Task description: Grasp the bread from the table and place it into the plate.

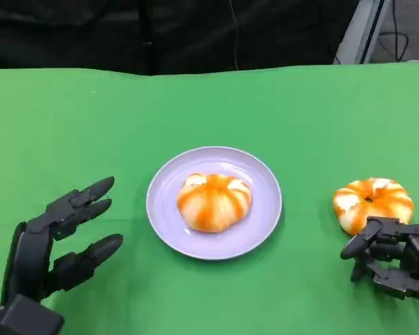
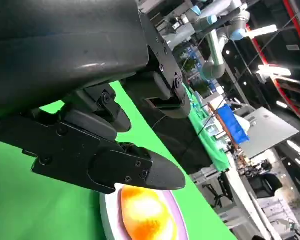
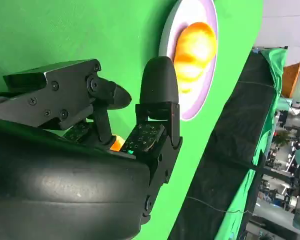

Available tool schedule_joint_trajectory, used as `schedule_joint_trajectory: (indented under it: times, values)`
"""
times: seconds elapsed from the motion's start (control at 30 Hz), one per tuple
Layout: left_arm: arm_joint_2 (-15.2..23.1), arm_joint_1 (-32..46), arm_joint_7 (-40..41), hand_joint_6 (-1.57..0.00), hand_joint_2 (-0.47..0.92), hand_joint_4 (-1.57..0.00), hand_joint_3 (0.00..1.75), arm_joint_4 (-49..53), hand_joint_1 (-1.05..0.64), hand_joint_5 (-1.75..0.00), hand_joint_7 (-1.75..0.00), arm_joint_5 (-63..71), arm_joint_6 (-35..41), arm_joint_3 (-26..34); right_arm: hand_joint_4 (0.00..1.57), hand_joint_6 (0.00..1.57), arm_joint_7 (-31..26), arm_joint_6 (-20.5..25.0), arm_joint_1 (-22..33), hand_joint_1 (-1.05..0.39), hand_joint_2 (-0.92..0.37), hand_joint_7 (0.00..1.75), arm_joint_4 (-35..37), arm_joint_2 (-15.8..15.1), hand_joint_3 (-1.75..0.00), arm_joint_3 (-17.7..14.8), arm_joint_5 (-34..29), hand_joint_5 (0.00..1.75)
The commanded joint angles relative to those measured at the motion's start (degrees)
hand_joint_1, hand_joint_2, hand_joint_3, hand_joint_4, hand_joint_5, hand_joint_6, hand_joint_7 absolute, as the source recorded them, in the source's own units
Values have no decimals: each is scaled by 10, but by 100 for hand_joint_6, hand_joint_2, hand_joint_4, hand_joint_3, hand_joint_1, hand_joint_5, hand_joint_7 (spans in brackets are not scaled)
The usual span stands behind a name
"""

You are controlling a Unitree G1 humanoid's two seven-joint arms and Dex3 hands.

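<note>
Bread (image 1: 373,202) sits on the green tabletop (image 1: 91,125) just ahead of my right hand (image 1: 391,262), whose fingertips (image 1: 363,237) reach the loaf's near edge; whether they actually touch it I cannot tell from the head view. The right fingers are curled but hold nothing, and in the right wrist view a sliver of orange crust (image 3: 116,143) peeks out between them. A second bread (image 1: 214,202) already lies in the middle of the lavender plate (image 1: 262,227), which is well off to the left of my right hand, between the two hands. My left hand (image 1: 52,244) hovers over the tabletop with fingers spread apart, released and holding nothing; the plate lies ahead of it and to its right, clearly apart from it. In the left wrist view I see the plate's rim (image 2: 107,215) and the bread on it (image 2: 145,215) just beyond a finger (image 2: 135,170).
</note>
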Motion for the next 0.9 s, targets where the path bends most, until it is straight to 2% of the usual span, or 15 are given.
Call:
schedule_joint_trajectory:
  times: [0.03,0.2,0.27,0.33,0.8,0.9]
  values:
    - [1,-7,-11,-75,92,-88,19,7,-67,-2,-2,-9,-10,11,89,94,-2,-2,-2,8,-85,98,1,-12,-61,-4,5,138]
    - [-8,-4,-35,-76,92,-89,18,13,-66,-2,-2,-33,-19,16,89,94,-1,0,-2,8,-85,98,0,-13,-60,-5,6,138]
    - [-14,3,-63,-76,92,-91,13,20,-44,-2,-1,-61,-24,19,89,94,5,4,-1,9,-85,97,0,-13,-61,-7,11,138]
    - [-16,5,-81,-76,92,-91,11,26,-36,-1,-1,-74,-27,23,89,94,8,7,-1,8,-84,97,0,-12,-61,-8,14,138]
    - [-30,-1,-150,-76,92,-91,10,43,-25,-1,0,-114,-30,50,89,93,4,4,-3,8,-84,98,2,-16,-63,-6,9,138]
    - [-36,-4,-171,-77,92,-91,11,48,-18,0,-1,-130,-26,55,89,93,8,8,-3,7,-84,99,2,-15,-63,-8,13,138]
